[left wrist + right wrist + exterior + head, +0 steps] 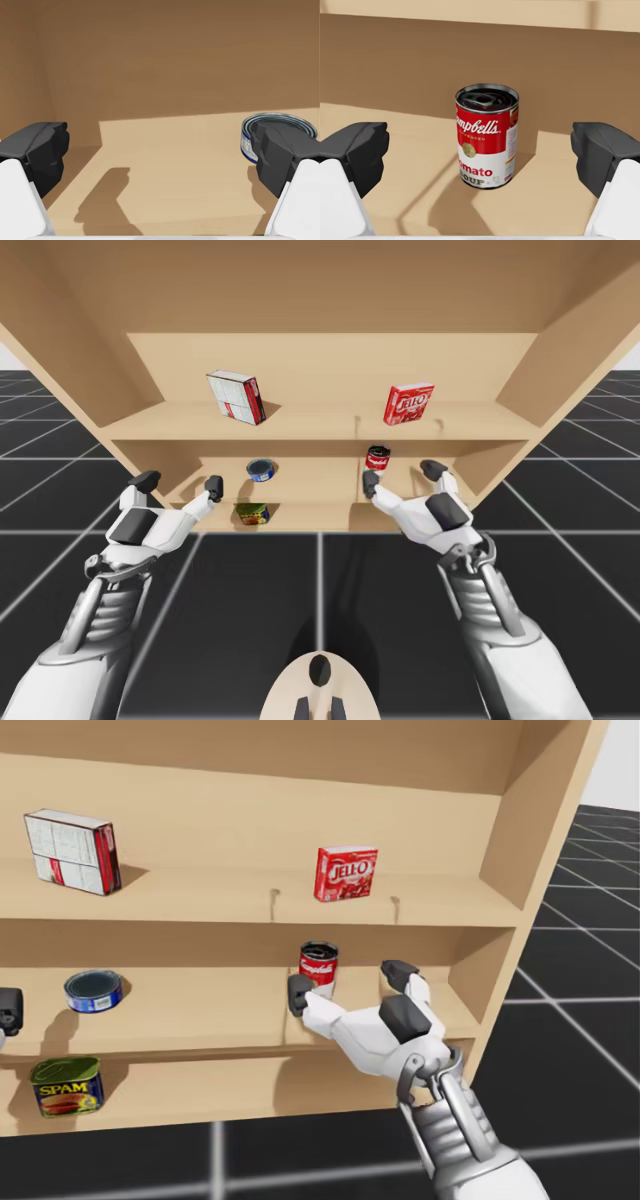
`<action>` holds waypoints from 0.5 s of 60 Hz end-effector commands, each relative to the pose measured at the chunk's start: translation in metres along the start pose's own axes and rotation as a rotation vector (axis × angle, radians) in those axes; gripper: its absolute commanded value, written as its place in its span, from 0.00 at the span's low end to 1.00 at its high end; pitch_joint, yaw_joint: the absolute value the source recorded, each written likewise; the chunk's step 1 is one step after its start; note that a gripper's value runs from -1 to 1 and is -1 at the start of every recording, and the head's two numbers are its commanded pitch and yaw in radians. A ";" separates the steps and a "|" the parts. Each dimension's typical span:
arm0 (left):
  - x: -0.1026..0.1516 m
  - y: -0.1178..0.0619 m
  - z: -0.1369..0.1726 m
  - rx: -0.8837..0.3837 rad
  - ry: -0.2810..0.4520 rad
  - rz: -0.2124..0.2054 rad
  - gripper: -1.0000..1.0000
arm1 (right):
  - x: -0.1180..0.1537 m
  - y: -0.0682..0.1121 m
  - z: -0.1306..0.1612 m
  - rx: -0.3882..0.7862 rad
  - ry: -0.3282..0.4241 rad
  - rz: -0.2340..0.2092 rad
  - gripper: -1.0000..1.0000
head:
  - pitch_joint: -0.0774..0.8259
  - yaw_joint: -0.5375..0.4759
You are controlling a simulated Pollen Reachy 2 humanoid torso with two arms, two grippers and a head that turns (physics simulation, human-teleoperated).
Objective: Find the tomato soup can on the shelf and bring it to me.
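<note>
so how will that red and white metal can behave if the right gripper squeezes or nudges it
The red and white metal can looks rigid, so it should hold shape in my right gripper. Its smooth round wall might slip in a light grip. Upright and taller than wide on the wooden shelf, it may tip if pushed high, then roll.

The tall can (318,968) was set on the middle shelf (200,1020), right of the flat can (93,991), below the small box (346,872).
</note>
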 end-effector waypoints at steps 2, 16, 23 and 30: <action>0.000 0.000 0.000 -0.001 -0.001 0.000 0.00 | -0.013 0.016 -0.031 0.026 0.032 -0.052 0.00 | 0.49 0.32; 0.000 0.001 -0.001 -0.001 0.000 -0.001 0.00 | -0.028 0.024 -0.062 0.009 0.072 -0.039 0.00 | 0.49 0.33; 0.000 0.001 -0.001 0.000 0.000 -0.001 0.00 | -0.037 0.025 -0.078 0.003 0.096 -0.035 0.00 | 0.49 0.33; -0.001 0.001 -0.001 0.000 0.002 -0.001 0.00 | -0.045 0.023 -0.092 -0.009 0.110 -0.037 0.00 | 0.49 0.34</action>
